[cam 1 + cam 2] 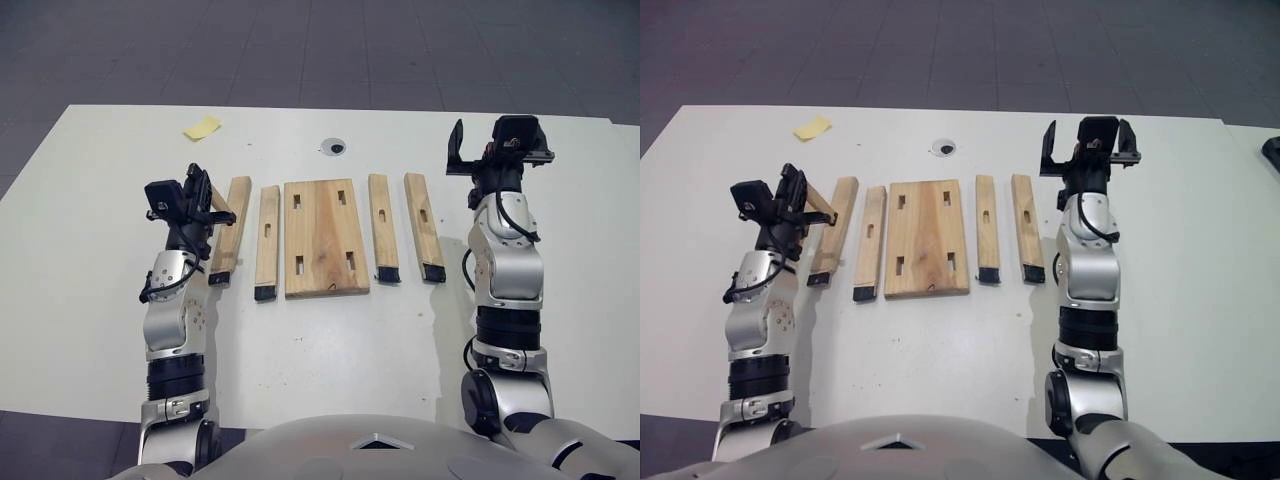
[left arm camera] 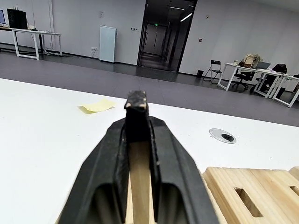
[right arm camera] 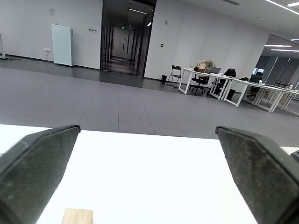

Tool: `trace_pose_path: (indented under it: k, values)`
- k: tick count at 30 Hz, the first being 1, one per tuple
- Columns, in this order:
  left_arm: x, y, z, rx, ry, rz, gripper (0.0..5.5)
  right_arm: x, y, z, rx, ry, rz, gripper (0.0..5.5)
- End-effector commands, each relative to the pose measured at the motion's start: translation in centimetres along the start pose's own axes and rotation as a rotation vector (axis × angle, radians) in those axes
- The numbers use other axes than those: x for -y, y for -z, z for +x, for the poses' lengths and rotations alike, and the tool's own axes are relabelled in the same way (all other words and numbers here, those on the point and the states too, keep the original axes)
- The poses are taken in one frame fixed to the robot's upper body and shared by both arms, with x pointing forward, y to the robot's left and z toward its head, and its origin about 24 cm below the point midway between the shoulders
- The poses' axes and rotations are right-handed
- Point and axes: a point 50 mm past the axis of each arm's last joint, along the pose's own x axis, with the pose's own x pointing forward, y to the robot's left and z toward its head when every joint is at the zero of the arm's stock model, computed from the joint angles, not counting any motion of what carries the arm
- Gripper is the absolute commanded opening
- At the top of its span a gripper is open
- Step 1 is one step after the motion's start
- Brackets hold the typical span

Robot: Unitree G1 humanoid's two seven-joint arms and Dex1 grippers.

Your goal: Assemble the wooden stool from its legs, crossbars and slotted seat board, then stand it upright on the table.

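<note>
The flat, grainy seat board (image 1: 320,237) with four rectangular slots lies mid-tabletop (image 1: 90,260), flanked by black-capped plank legs (image 1: 267,242), two per side. The left hand (image 1: 203,197) is clenched on a thin wooden crossbar (image 2: 138,163); the right hand (image 1: 1087,150) is released, fingers spread.

White table (image 1: 90,300), stool parts laid out flat.
Seat board (image 1: 325,238) mid-table, two legs (image 1: 267,240) on its left, two more (image 1: 382,227) on its right; yellow sticky note (image 1: 202,127) far left, round grommet (image 1: 335,147) beyond the board.
</note>
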Motion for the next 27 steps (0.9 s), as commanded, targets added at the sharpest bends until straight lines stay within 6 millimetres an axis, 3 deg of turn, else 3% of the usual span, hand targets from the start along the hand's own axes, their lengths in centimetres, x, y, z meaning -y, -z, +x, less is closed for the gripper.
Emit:
trace_pose_path:
  k: [1, 8, 12, 18, 23, 27]
  values:
    - [-1.0, 5.0, -2.6, -0.242, -0.042, 0.031, 0.43, -1.3, -1.7, -0.3, 0.042, -0.055, 0.011, 5.40]
    - [-1.9, 8.6, -4.6, -0.394, -0.055, 0.081, 0.43, -2.1, -3.2, 0.3, 0.079, -0.086, 0.026, 5.40]
    - [-1.4, 8.4, -3.7, -0.372, -0.038, 0.080, 0.43, -2.1, -3.3, 0.5, 0.084, -0.086, 0.028, 5.40]
    - [-1.5, 9.2, -3.9, -0.397, -0.042, 0.089, 0.43, -2.4, -3.7, 0.8, 0.097, -0.095, 0.035, 5.40]
    - [-1.1, 8.3, -2.7, -0.340, -0.050, 0.090, 0.43, -2.5, -3.8, 1.1, 0.104, -0.099, 0.034, 5.40]
    - [-0.9, 7.7, -2.0, -0.315, -0.056, 0.090, 1.26, -2.3, -3.8, 1.3, 0.107, -0.096, 0.032, 5.40]
